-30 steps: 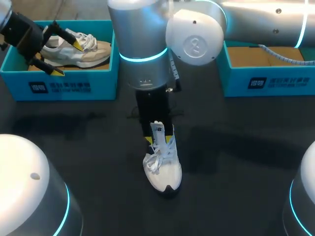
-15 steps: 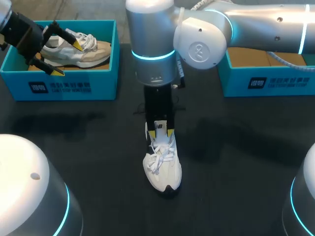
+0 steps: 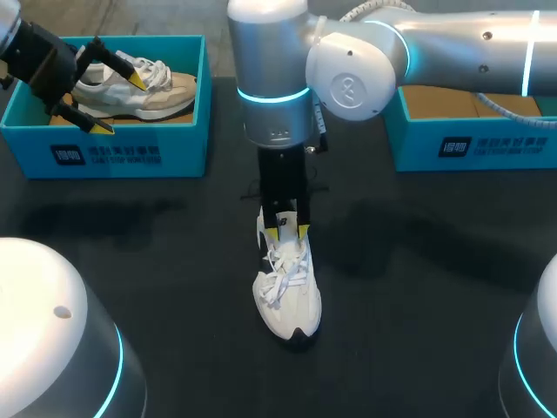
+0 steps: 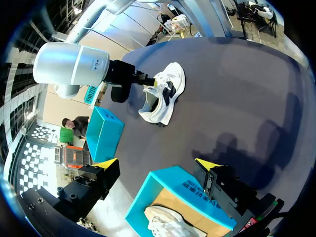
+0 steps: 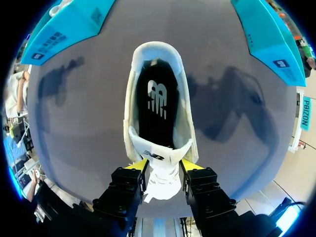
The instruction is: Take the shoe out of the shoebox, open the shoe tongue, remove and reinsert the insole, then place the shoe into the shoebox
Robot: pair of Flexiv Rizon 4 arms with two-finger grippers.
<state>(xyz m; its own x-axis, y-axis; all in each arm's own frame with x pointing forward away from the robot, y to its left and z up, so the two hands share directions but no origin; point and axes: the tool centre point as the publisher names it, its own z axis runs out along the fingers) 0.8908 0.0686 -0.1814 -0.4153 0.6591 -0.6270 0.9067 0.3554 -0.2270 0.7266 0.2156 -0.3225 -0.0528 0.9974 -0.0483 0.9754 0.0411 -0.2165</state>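
White shoe [image 3: 287,300] stands central on the tabletop [image 3: 418,287], toe toward its near edge. Over the shoebox [image 3: 113,152] at the far-left corner (another shoe [image 3: 165,94] inside) hangs the left gripper [image 3: 121,103], fingers [image 3: 137,79] spread; the right gripper [image 5: 162,165] pinches the tongue [image 5: 159,154].

We see one piece of furniture: the table [image 3: 418,331], a broad top in dark, matte charcoal that runs across the whole head view. The light on it is soft and diffuse. Just right of the table's middle lies a wide shadow [image 3: 383,248], and a fainter one [image 3: 104,218] sits toward the table's left side, both blurred at their edges. From the wrist views the table's surface looks smooth and even.
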